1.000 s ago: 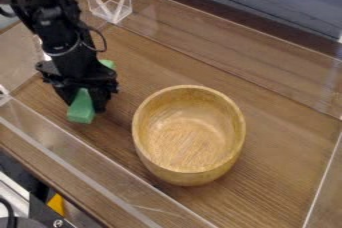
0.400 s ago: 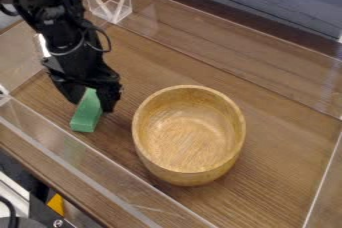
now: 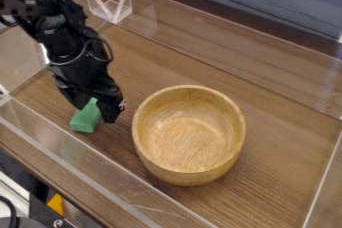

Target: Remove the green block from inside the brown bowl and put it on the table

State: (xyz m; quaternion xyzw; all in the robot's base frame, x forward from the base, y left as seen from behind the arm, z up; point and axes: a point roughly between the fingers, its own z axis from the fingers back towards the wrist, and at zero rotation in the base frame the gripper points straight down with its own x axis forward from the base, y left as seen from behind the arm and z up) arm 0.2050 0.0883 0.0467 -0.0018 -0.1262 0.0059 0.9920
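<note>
From my remote station I see the black robot arm entering from the upper left, its hand (image 3: 88, 104) pointing steeply down at the table (image 3: 201, 57), a brown wood-grain surface ringed by clear, see-through low walls. The hand's two dark fingers (image 3: 70, 97) stand apart, one on each side of the upper end of the bright green flat rectangular block (image 3: 87, 116). I read no clamping on the block; whether a finger brushes it I cannot tell from this angle.

The green block lies on the table, at the left, with its near end towards the front wall and its far end partly hidden under the hand. It is outside the bowl, resting on the wood, just beside the bowl's left rim but apart from it.

Moving right: the round, light tan wooden bowl (image 3: 190, 132) with thick walls and visible grain sits upright on the table, right of centre. Its interior shows only bare grain.

Further back, near the top left, a small clear angled bracket (image 3: 112, 5) stands at the far wall.
</note>
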